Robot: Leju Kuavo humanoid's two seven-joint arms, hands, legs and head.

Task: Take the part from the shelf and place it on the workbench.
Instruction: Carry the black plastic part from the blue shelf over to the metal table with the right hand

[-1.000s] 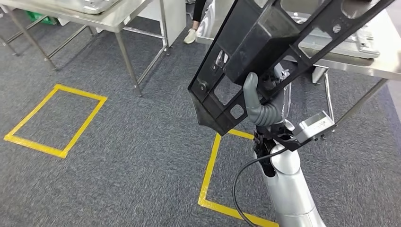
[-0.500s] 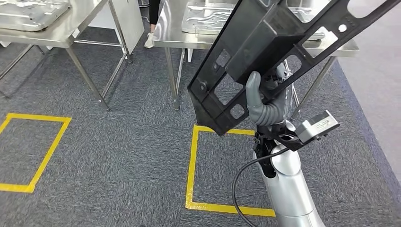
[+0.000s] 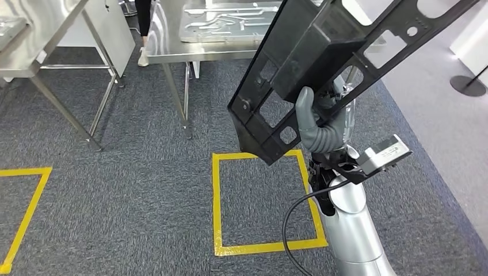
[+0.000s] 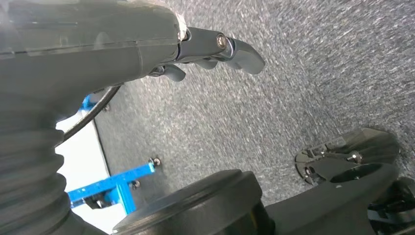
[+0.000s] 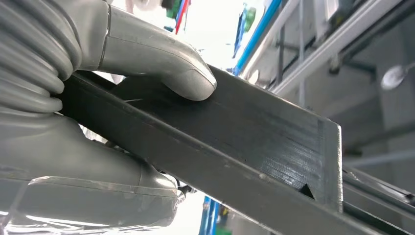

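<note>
Place: a workshop or factory test floor.
Floor: grey carpet (image 3: pixel 144 190) marked with yellow tape squares (image 3: pixel 262 201), like standing bays.
Benches: steel workbenches (image 3: pixel 172 52) on thin legs, set in a row.
On a bench: a pressed metal panel (image 3: pixel 230 23) lying flat.
Overhead: steel racking (image 5: pixel 337 44) and blue frame parts (image 5: pixel 259 34).
Edge: a barrier post base (image 3: pixel 467 85) on smooth floor.

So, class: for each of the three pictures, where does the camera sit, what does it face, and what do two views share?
Head view: high on the body, facing down at carpet, a steel workbench and the right hand holding the black part.
Left wrist view: behind the left hand, facing carpet.
Right wrist view: behind the right hand, facing the part.
Shared: head and right wrist views show hand and part.
</note>
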